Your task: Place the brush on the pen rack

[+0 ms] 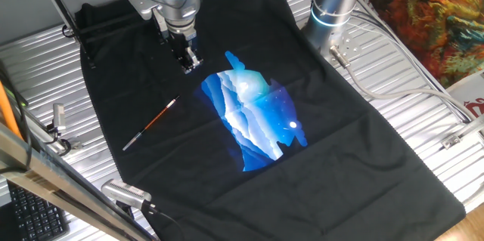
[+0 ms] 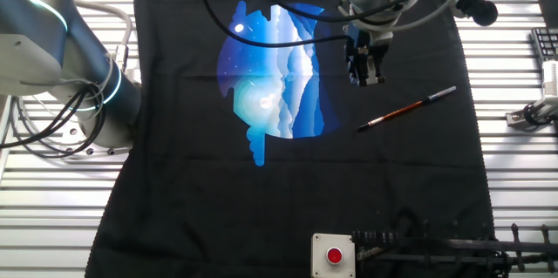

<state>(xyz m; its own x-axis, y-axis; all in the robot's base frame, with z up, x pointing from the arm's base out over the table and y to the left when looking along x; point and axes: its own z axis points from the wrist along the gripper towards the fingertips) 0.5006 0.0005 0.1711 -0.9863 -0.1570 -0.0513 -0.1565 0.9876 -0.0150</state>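
Brush (image 1: 150,125) is lying flat on the black cloth (image 1: 363,165), beside the blue print (image 1: 253,120). Gripper (image 1: 190,63) is hovering above the cloth near the brush, holding nothing; whether its jaws are parted cannot be told. Pen rack (image 2: 436,245) is standing at the cloth's edge, well apart from the brush.

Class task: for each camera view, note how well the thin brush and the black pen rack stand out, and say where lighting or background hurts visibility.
One fixed view: the brush reads clearly on the black cloth; the pen rack is thin and partly lost where it meets dark cloth. The other fixed view: the brush is sharp; the pen rack nearly vanishes against the cloth; the ribbed metal table looks bright.
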